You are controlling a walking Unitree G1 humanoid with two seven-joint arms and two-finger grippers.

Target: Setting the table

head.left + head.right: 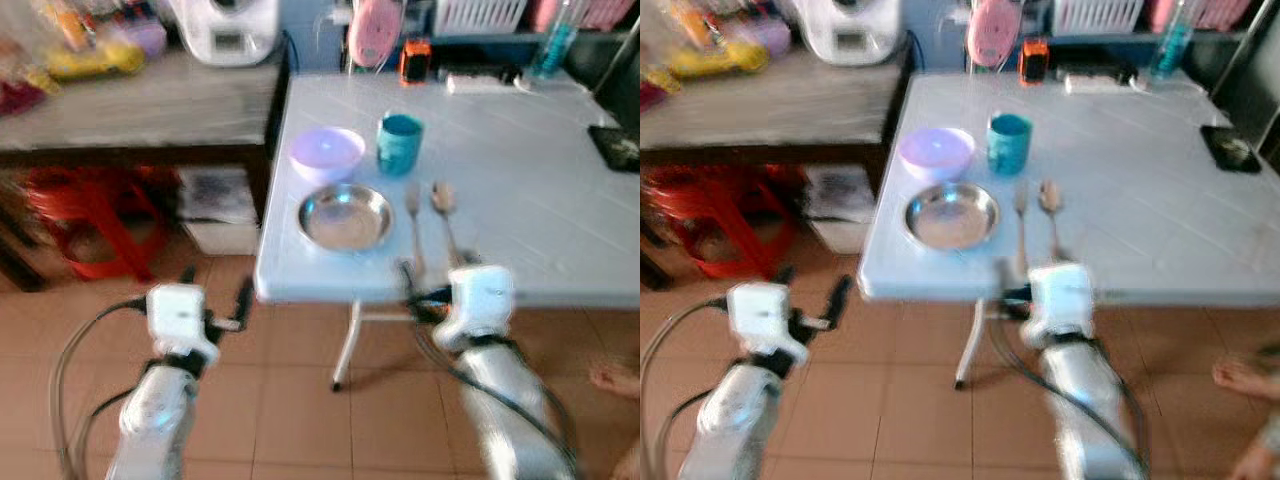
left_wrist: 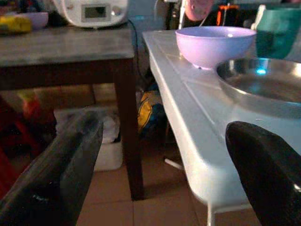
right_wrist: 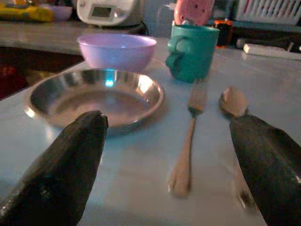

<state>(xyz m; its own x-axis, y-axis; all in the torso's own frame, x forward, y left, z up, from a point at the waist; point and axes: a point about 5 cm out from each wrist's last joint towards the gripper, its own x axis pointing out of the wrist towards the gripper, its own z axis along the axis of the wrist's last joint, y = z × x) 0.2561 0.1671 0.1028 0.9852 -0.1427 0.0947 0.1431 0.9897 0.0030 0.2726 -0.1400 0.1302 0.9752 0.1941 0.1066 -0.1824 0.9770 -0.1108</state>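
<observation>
1. Fingers of the right gripper stand spread wide and hold nothing, poised over the near edge of the white table.
2. Between those spread fingers lies the fork, its handle end nearest the gripper and its tines pointing away toward the teal mug.
3. Beside the fork, toward the right finger, lies the spoon, running parallel to it and not touching it.
4. Toward the left finger sits the steel plate, close to the table's near edge and apart from the fork.
5. Beyond the plate stands the lilac bowl, with the mug just beside it.
6. Off the table's left edge, the left gripper hangs over the tiled floor, its fingers released and wide apart with nothing in them.
7. Past its fingers the table's rounded corner juts in, and a gap of open floor runs between that edge and the dark wooden side table.
8. Under the side table sit a red stool and a white box.
9. A person's bare foot rests on the floor to the right of the right arm.
</observation>
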